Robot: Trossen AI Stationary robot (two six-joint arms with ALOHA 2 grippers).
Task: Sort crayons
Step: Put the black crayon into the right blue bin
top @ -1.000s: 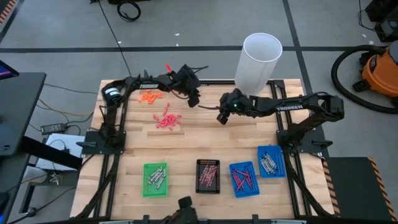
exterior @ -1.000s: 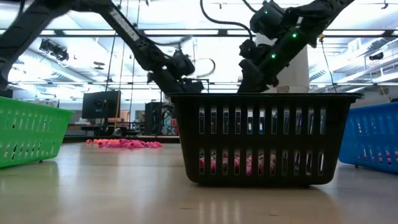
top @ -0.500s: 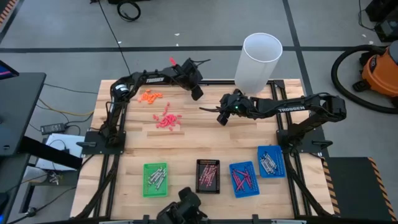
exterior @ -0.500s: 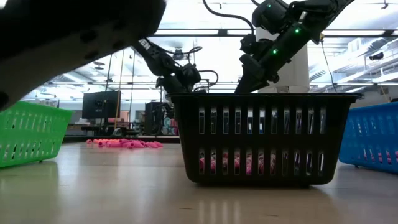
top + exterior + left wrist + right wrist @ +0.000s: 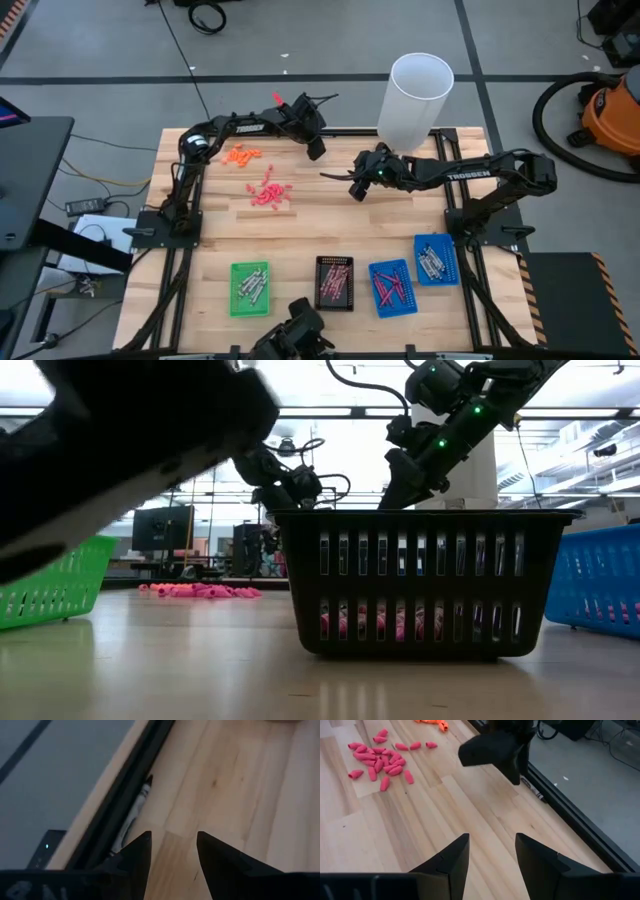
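- Progress: well along but not finished, judging by tray contents against loose piles.
- Sorted so far, high view: green tray [image 5: 250,289] with silvery-grey crayons [image 5: 252,285]; black tray [image 5: 334,283] with dark maroon and pinkish sticks; blue tray [image 5: 392,289] with reddish sticks; second blue tray [image 5: 436,260] with silvery-grey sticks. All four sit in a row along the near edge of the table [image 5: 330,225].
- Left to sort: pink pile [image 5: 270,192] loose on the wood at far left, orange pile [image 5: 241,154] just beyond it toward the far edge. Pieces look stubby in the right wrist view, so possibly caps or bits rather than full sticks; cannot confirm.
- Stray: one grey crayon [image 5: 134,812] lying in the dark frame channel at the table's far edge, beside the wood, seen in the left wrist view. Likely also needs collecting.
- Left gripper [image 5: 312,140]: at the far edge, past the piles, fingers spread, nothing between them; stray crayon just ahead of the fingertips, not touching.
- Right gripper [image 5: 352,186]: mid-table, near the white cylinder [image 5: 414,98], fingers spread and empty, over bare wood, waiting.
- Low view: black tray dead ahead with pinkish sticks visible through the slots; pink pile on the table behind to the left.
- Estimate: two piles plus the stray outstanding.
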